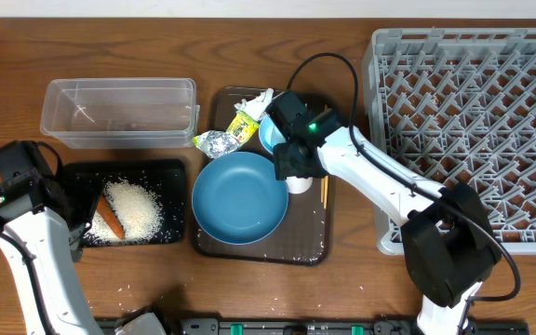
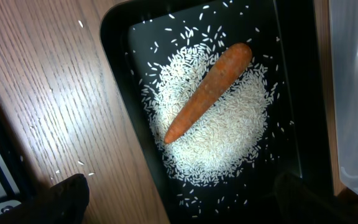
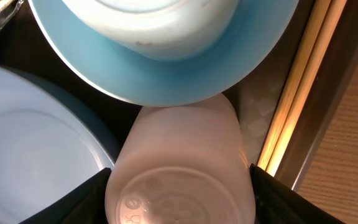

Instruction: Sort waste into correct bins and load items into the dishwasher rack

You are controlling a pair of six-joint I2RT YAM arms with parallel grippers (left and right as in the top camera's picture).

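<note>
Far left: left gripper (image 2: 188, 202) above black tray (image 2: 120, 93), jaws wide apart, nothing between. In tray: heap of rice (image 2: 229, 149), carrot (image 2: 207, 93) lying across it. Behind: clear tub (image 1: 119, 88). Centre, on brown serving tray (image 1: 277, 251): foil (image 1: 214, 142), wrapper (image 1: 243, 126), dark blue bowl (image 1: 240, 197), light blue cup (image 3: 166, 87). Right gripper (image 3: 179, 196) astride small white cup (image 3: 179, 168), just beside chopsticks (image 3: 297, 93); clamped or not, cannot tell. Far right: dishwasher rack (image 1: 473, 112).

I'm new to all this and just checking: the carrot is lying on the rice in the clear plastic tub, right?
Not quite. The carrot lies on the rice in the black tray, not the clear tub, as the left wrist view shows.
</note>
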